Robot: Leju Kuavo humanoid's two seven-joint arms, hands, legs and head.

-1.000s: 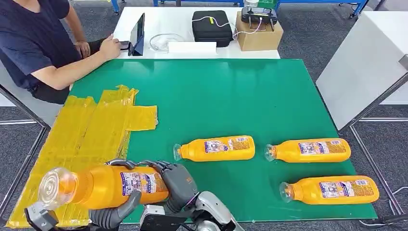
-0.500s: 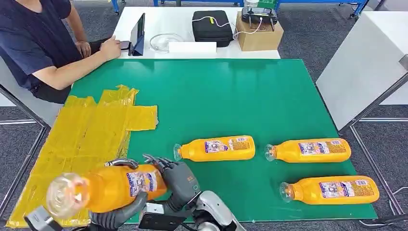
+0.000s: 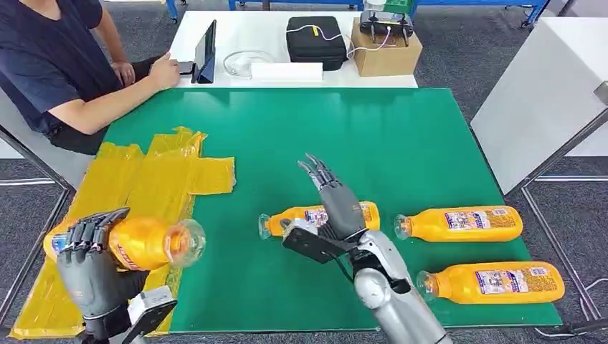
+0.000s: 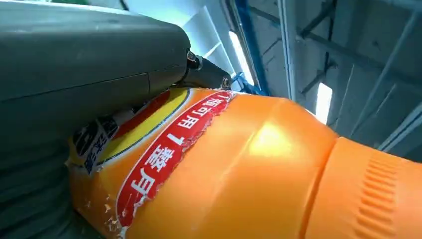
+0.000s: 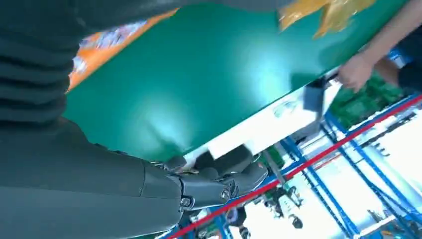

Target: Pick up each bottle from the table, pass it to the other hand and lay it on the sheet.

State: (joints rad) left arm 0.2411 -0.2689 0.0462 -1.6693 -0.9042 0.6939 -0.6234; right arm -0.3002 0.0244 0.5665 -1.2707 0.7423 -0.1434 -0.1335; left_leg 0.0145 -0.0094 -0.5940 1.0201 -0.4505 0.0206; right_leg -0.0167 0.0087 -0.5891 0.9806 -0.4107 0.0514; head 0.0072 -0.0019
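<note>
The bottle (image 3: 147,244) now sits in the left hand (image 3: 89,261) alone. A second ago both hands were on it low at the near edge of the counter (image 3: 373,136), the right hand cupping its labelled body and its clear mouth pointing out to the left. Since then the right hand (image 3: 337,204) has let go and lifted away; it now hangs with its fingers straight and apart, holding nothing, above the leftmost of the three bottles still lying on the green. The left hand has turned the bottle, so that the mouth points inward toward the right hand, and its dark fingers wrap over the orange body. In the left wrist view the red-edged label (image 4: 169,149) lies tight under the grey thumb cover, which suggests a firm hold.

For the task, this reads as the handover done: the pass from right to left is complete and only the laying down remains for this bottle. The yellow sheet (image 3: 143,186) spreads just beneath and beyond the left hand, so the drop is near. The right hand, free and close over the next bottle (image 3: 287,222), seems well placed to begin the following pick. A person sits at the far left corner, a hand resting by a tablet (image 3: 204,50).
</note>
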